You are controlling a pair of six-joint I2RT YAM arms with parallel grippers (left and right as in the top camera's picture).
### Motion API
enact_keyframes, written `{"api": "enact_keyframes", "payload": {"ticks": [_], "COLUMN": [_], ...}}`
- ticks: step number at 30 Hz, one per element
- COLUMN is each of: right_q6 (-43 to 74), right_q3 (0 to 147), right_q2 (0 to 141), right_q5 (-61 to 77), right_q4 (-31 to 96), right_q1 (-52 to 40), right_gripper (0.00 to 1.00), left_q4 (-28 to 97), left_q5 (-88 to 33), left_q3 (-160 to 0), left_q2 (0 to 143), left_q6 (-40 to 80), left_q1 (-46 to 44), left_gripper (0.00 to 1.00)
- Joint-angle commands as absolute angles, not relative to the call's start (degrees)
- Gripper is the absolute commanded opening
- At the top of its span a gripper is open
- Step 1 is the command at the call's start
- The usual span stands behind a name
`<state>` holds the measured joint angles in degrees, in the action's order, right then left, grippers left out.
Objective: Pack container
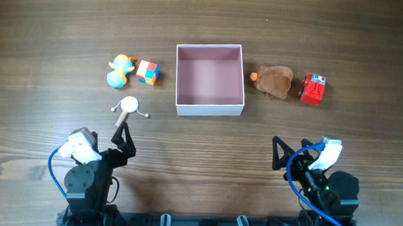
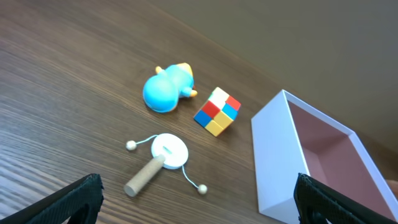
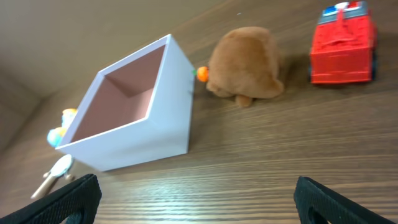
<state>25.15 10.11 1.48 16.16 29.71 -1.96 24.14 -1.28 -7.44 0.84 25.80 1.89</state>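
The container (image 1: 208,108), a square white box with a pink inside, sits at the table's middle and holds nothing. It also shows in the left wrist view (image 2: 273,162) and the right wrist view (image 3: 155,124). Left of it lie a blue duck toy (image 1: 119,70), a coloured cube (image 1: 147,72) and a small white rattle drum with a wooden handle (image 1: 128,107). Right of it lie a brown plush (image 1: 275,81) and a red fire truck (image 1: 313,88). My left gripper (image 1: 123,138) is open, just below the drum. My right gripper (image 1: 290,153) is open near the front edge.
The wooden table (image 1: 55,25) stretches wide around the toys. Blue cables loop at both wrists, at the left (image 1: 52,164) and the right (image 1: 291,173), by the front edge.
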Motion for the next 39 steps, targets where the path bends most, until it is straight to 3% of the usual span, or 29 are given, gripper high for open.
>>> {"api": "enact_keyframes", "payload": {"ticks": [1,6,24,30,36,39], "right_q6": [23.1,20.5,8.7,7.4,5.8,11.2], "right_q3": [17.3,29.2,75.3,85.8,86.2,86.2], "right_q2": [5.8,17.3,70.0,82.7,89.1,90.7], "right_q5": [19.4,19.4,12.8,11.7,22.6,9.9], "right_q4": [29.5,33.7,59.8,65.1,57.4,56.2], "right_q1": [-2.3,-2.3,-2.3,-3.9,-5.8,-7.4], "right_gripper": [1.00,1.00,1.00,1.00,1.00,1.00], "left_q4": [24.2,25.3,37.6,36.5,36.5,36.8], "left_q5": [-4.3,-4.1,-4.1,-4.0,-4.0,-4.0], "left_q3": [-11.8,-20.8,-56.0,-56.6,-56.6,-56.6], "left_q2": [1.9,10.4,67.2,74.5,76.7,76.8], "left_q6": [26.0,25.5,19.7,19.7,19.7,19.7], "left_q1": [2.1,2.1,2.1,2.1,2.1,2.1], "left_gripper": [1.00,1.00,1.00,1.00,1.00,1.00]}}
